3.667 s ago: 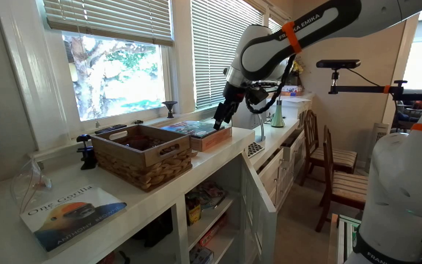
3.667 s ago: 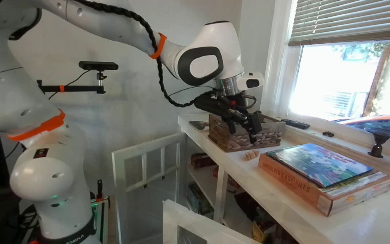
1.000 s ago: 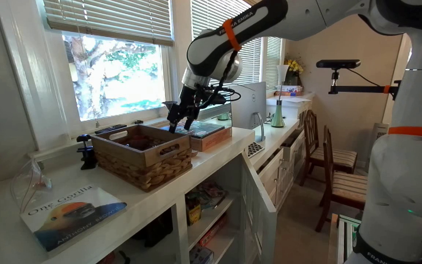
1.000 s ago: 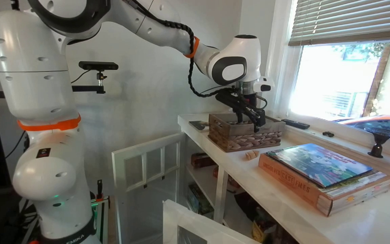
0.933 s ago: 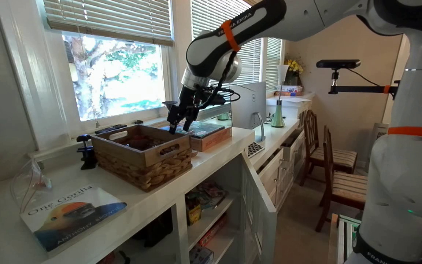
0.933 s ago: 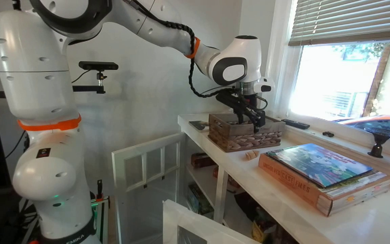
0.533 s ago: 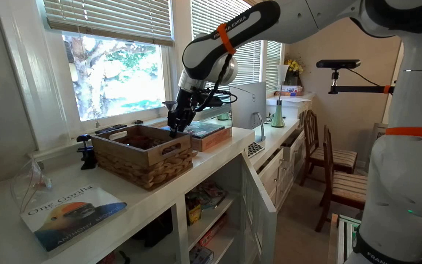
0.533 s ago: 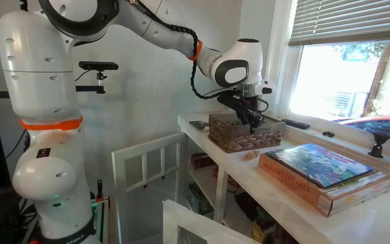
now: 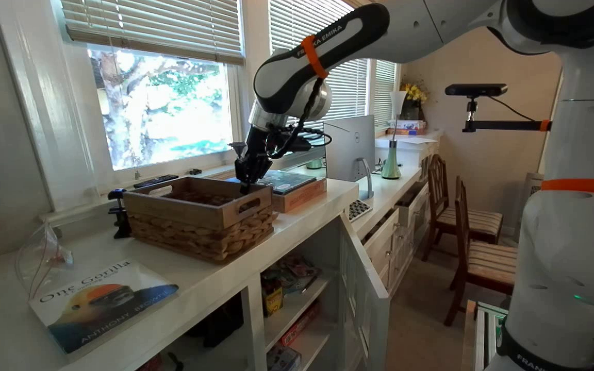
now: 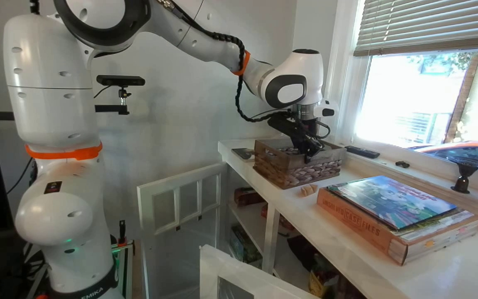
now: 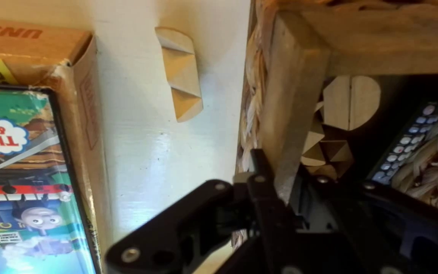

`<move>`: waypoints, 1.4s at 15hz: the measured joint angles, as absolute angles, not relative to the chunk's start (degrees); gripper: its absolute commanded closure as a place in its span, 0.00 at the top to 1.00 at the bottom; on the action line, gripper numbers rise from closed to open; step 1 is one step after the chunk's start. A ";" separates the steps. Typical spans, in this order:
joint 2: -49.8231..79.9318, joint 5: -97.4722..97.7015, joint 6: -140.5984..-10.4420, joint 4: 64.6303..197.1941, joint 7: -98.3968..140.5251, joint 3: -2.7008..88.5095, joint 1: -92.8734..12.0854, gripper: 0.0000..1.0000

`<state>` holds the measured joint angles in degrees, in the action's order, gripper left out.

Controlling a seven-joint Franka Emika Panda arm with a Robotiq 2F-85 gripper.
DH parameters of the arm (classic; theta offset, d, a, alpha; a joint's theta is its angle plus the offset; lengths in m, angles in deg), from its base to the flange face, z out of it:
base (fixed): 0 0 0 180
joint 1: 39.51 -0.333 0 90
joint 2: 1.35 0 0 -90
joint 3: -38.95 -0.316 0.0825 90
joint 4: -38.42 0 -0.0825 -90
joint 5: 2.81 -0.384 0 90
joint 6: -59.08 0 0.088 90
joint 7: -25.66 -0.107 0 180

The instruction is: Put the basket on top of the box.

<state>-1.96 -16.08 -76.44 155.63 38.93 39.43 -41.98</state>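
The brown woven basket (image 9: 199, 234) with a wooden rim stands on the white counter, a little askew, with wooden pieces (image 11: 352, 102) inside. My gripper (image 11: 281, 167) is shut on the basket's end rim, one finger inside and one outside. In an exterior view the gripper (image 10: 307, 158) reaches down onto that rim from above. Whether the basket's base is slightly raised I cannot tell. The box (image 10: 359, 220), with brownish sides, lies flat on the counter beyond the gripped end. A thin blue picture case (image 10: 392, 199) lies on its top.
A small wooden piece (image 11: 181, 76) lies between basket and box. Behind the basket are a black clamp (image 9: 120, 216) and a remote (image 10: 362, 152). A black stand (image 10: 463, 178) is near the window. A picture book (image 9: 101, 304) lies in front. Cabinet doors (image 9: 361, 288) hang open below.
My gripper has come down over the basket's end rim and its fingers have closed on it. The basket has turned slightly on the counter. The box has not moved.
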 measured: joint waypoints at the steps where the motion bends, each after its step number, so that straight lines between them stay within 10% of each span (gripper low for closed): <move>1: -1.96 -16.08 -76.44 155.62 38.93 39.43 -41.97 0.04; 21: -4.65 -16.37 -76.66 155.46 38.92 40.70 -40.04 0.04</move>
<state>-4.65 -16.37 -76.66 155.46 38.92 40.70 -40.04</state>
